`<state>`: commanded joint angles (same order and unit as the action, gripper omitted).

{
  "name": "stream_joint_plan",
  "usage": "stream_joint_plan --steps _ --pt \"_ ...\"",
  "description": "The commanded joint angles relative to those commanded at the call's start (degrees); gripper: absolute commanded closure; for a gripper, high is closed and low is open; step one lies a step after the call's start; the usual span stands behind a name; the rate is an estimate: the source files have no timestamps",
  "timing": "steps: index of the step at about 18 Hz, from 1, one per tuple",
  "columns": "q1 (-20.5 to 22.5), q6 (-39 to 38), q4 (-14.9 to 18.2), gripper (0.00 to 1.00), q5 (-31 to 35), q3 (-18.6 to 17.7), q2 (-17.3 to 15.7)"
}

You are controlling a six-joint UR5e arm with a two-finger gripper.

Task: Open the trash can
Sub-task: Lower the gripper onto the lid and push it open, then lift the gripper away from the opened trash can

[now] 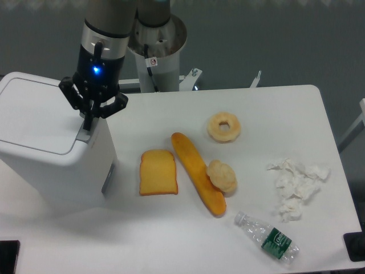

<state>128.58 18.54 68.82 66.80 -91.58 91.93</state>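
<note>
The trash can (40, 145) is a large white boxy bin at the left of the table, its flat lid down. A grey latch tab (84, 136) sits at the lid's right edge. My gripper (88, 124) hangs tilted over that edge, its fingers closed together with the tips touching or just above the tab. It holds nothing.
On the white table (285, 108) lie a toast slice (158, 172), a long bread loaf (198, 173), a small bun (222, 176), a doughnut (224, 127), crumpled tissue (295, 185) and a plastic bottle (268, 237). The arm's base (157, 51) stands behind.
</note>
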Motion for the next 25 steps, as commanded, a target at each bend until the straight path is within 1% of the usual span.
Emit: stream_joint_plan --steps 4,8,10,11,12,14,15,18,20,21,22,23,24,25 --pt "0.0 0.0 0.0 0.86 0.2 0.0 1.0" --pt "-0.1 -0.1 0.0 0.85 0.2 0.2 1.0" --pt "-0.1 -0.1 0.2 0.84 0.0 1.8 0.9" --pt "-0.1 0.1 0.3 0.71 -0.2 2.5 0.9" --pt "-0.1 0.1 0.3 0.54 -0.2 3.0 0.9" --pt "0.0 0.8 0.2 0.06 0.3 3.5 0.9" --pt "0.0 0.9 0.2 0.0 0.6 3.5 0.8" --pt "2.0 1.5 0.1 0.0 1.2 3.0 0.9" --pt "5.7 4.2 -0.1 0.0 1.2 3.1 1.5" --pt "7.6 6.9 -0.1 0.0 1.4 3.0 2.3" --pt "10.3 10.0 0.0 0.0 2.5 3.0 2.7" --pt "12.2 13.6 0.2 0.0 4.5 2.7 2.8" --pt "13.3 17.9 0.2 0.0 6.5 2.6 3.2" --pt "14.3 21.8 0.2 0.0 8.2 2.5 4.4"
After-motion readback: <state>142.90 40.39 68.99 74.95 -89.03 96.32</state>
